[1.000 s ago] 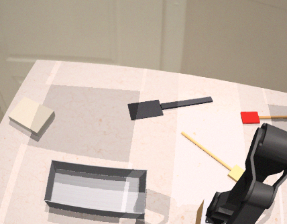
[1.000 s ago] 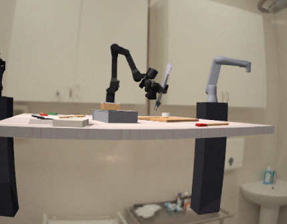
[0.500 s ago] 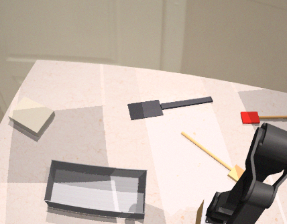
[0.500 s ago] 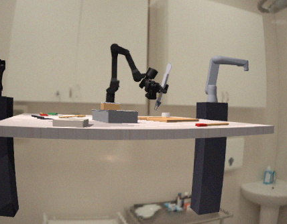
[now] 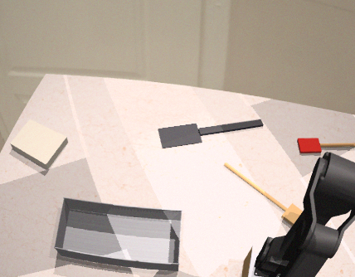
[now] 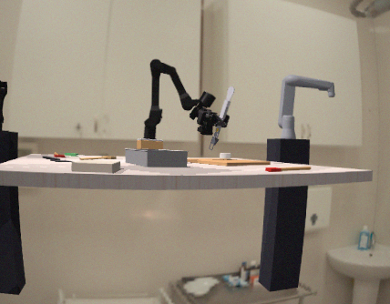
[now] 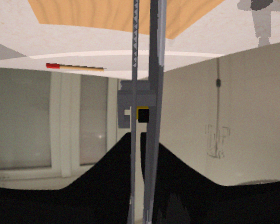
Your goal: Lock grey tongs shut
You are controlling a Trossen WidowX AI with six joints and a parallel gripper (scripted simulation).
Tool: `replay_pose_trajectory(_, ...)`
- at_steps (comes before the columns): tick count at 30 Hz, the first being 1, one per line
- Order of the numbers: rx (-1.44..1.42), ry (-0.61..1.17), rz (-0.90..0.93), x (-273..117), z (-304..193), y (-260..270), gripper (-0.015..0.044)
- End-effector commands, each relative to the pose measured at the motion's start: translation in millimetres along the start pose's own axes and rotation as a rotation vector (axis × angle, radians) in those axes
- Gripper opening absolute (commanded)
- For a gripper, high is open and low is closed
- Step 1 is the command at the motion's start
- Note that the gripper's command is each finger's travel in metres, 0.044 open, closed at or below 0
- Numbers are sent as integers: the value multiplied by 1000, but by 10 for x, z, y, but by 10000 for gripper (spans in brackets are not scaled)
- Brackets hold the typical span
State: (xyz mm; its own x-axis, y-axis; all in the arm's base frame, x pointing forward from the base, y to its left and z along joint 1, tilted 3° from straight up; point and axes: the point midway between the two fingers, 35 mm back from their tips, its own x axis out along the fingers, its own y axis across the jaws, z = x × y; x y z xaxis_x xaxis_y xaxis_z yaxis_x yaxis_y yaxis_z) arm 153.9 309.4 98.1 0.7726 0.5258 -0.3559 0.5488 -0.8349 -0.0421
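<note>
The grey tongs (image 6: 227,103) (image 7: 155,60) are held in the air above the table, steeply tilted. In the exterior view their pale rounded end points up and a narrower, darker end points down. In the wrist view the two arms run close together, nearly parallel, with a grey block between them. Whether the lock has caught cannot be seen. My gripper (image 6: 220,122) (image 7: 136,138) is shut on the tongs. The wooden board (image 6: 253,162) (image 7: 105,15) lies below, touching nothing held. The roasting tin (image 5: 121,207) (image 6: 167,158) stands apart on the table.
A white round object (image 6: 225,156) is at the board. A red-ended utensil (image 6: 290,168) (image 7: 75,67) lies near the edge. A cream block (image 5: 39,143) (image 6: 97,166), a black spatula (image 5: 180,136) and a wooden utensil (image 5: 258,188) also lie on the table. An orange-brown box (image 6: 149,145) is behind the tin.
</note>
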Motion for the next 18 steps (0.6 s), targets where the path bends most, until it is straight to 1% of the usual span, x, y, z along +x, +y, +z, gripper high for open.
replay_pose_trajectory(1, -12, -34, -8, 80, -35, -68, -150)
replay_pose_trajectory(18, -96, -317, -24, 407, -5, -219, -150)
